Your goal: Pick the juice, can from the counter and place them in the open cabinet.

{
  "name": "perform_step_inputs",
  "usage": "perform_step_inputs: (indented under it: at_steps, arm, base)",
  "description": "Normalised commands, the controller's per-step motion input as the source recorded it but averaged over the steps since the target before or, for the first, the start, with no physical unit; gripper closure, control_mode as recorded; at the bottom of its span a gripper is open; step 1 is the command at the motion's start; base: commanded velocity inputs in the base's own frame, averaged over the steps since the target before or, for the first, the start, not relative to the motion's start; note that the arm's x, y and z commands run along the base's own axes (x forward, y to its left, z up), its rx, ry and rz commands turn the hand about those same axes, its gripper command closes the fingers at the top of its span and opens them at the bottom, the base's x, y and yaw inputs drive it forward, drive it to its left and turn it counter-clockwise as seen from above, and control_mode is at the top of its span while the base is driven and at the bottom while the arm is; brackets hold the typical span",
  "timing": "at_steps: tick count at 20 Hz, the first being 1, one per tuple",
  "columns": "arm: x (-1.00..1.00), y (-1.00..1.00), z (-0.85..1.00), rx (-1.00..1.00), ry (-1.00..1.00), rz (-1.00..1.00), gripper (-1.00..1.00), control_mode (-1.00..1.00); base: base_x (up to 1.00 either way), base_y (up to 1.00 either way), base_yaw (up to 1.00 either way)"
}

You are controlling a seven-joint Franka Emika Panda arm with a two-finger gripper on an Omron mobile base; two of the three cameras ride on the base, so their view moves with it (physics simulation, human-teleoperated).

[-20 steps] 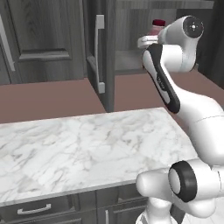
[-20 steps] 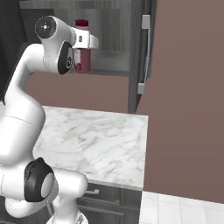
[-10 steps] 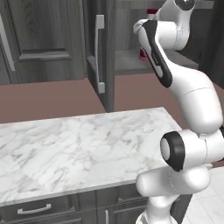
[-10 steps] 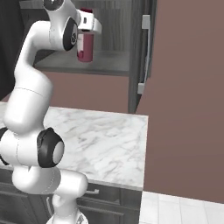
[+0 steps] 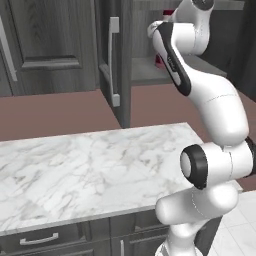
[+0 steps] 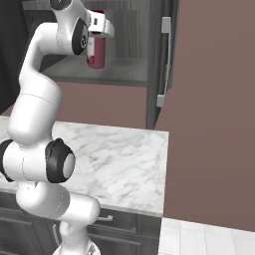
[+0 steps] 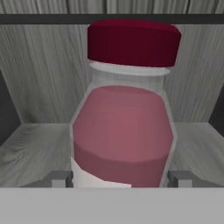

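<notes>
Gripper (image 6: 99, 31) clamped on the juice (image 6: 95, 50) at upper left of the right base view, bottle upright over the open cabinet (image 6: 124, 74) shelf, dark red cap (image 7: 133, 41) centre-top in hand view.

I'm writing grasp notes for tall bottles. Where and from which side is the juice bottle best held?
Grip the juice bottle high on its wide body, from the side, level. It stands upright and its cap is narrower, so the flat-sided body gives the pincer the steadier hold; it looks gripped that way now, over the cabinet shelf.
</notes>
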Motion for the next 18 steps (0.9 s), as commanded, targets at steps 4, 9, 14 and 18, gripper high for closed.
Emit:
perform_step_inputs:
  at_steps: [4, 9, 14, 18]
  arm:
    - [0.14, 0.13, -0.04, -0.01, -0.09, 0.00, 1.00, -1.00]
    - [0.14, 0.10, -0.12, -0.01, -0.04, 0.00, 1.00, -1.00]
    - [0.13, 0.13, -0.03, -0.02, 0.00, 0.00, 1.00, -1.00]
    - [0.25, 0.11, 0.00, -0.02, 0.00, 0.00, 1.00, -1.00]
  base:
    - [0.00, 0.00, 0.00]
    - [0.00, 0.00, 0.00]
    - [0.00, 0.00, 0.00]
    - [0.00, 0.00, 0.00]
